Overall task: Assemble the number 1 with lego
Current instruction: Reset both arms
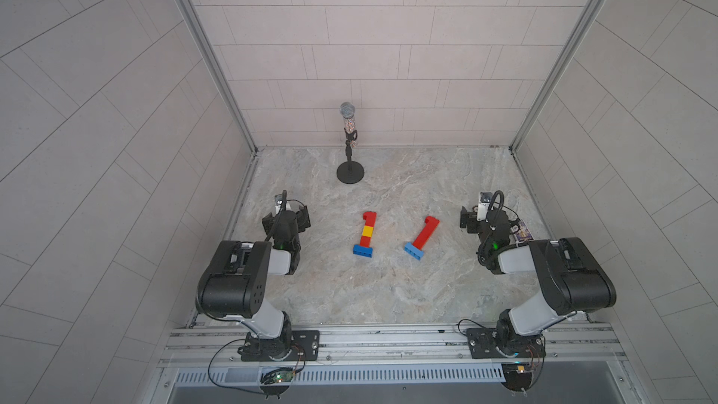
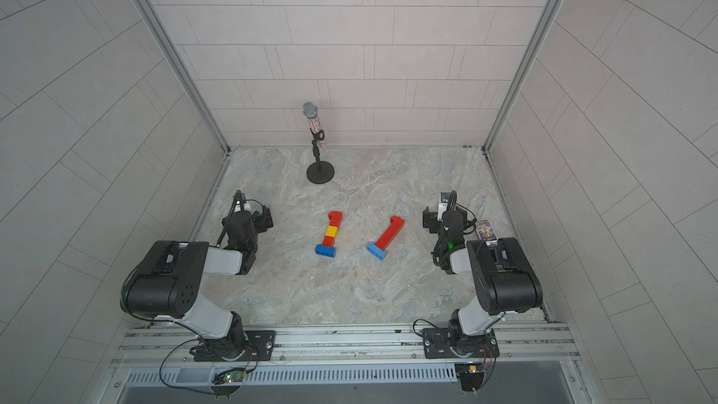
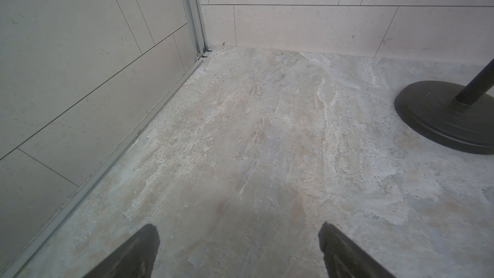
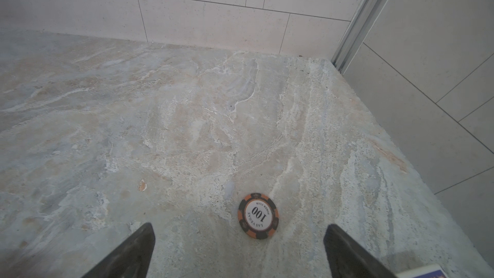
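Note:
Two lego figures shaped like a 1 lie flat in the middle of the stone tabletop, in both top views. The left lego figure (image 1: 365, 233) (image 2: 330, 233) is red with one yellow brick and a dark blue base. The right lego figure (image 1: 421, 237) (image 2: 386, 237) is all red on a light blue base and lies slanted. My left gripper (image 1: 287, 216) (image 3: 238, 229) rests left of them, open and empty, over bare stone. My right gripper (image 1: 483, 214) (image 4: 239, 228) rests to their right, open and empty. Neither wrist view shows any lego.
A microphone on a black round stand (image 1: 349, 137) (image 3: 449, 116) stands at the back, left of centre. An orange and black poker chip (image 4: 258, 215) lies just ahead of my right gripper. A small printed card box (image 1: 520, 231) (image 2: 485, 229) lies by the right wall.

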